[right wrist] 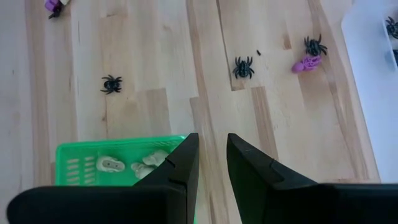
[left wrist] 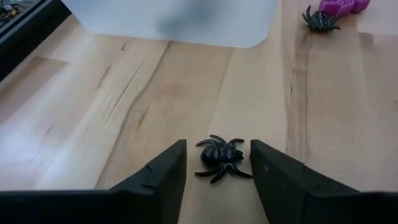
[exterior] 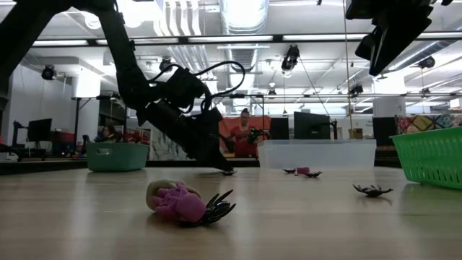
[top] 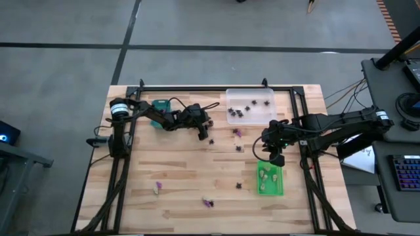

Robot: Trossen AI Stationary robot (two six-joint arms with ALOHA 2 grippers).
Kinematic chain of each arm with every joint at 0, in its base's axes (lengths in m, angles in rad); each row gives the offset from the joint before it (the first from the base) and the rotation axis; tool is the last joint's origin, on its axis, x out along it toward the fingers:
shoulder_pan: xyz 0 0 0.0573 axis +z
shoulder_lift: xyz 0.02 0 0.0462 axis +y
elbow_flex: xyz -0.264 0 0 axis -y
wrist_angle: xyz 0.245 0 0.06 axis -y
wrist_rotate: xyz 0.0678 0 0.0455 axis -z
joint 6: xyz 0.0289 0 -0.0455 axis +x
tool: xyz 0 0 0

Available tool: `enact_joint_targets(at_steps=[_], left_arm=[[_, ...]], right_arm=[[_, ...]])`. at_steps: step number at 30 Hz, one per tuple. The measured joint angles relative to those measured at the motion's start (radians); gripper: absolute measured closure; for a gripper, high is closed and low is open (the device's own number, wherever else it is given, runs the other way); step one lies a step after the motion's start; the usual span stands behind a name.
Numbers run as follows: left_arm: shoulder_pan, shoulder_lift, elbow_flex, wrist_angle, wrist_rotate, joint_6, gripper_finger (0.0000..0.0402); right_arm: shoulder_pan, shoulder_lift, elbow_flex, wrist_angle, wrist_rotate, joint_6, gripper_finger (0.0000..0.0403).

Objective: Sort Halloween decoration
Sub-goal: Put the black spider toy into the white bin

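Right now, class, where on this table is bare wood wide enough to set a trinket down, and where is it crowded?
Bare wood lies at the near left, between the left frame rail and the cream trinket. Another patch lies mid-table, below the left gripper. Crowded: the area between the clear tray, the right gripper and the green tray, dotted with spiders.

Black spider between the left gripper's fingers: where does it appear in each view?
High view: black spider at the left gripper's tip, near the table's middle.
Low view: left of centre, under that gripper.
Left wrist view: bottom centre, between the open fingers.
Right wrist view: not in it.
Shared landmark: the clear tray, beyond the spider.
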Motion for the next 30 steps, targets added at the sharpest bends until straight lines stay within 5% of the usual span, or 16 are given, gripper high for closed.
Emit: enact_joint_targets(at_steps=[13, 30], left_arm=[[0.001, -0.001, 0.000, -0.004, -0.013, -0.010, 0.0318], [0.003, -0.115, -0.003, -0.020, -0.009, -0.018, 0.0325]], right_arm=[[0.000, 0.000, 0.000, 0.006, 0.000, 0.000, 0.0330], [0.000, 0.000, 0.000, 0.010, 0.000, 0.000, 0.0330]])
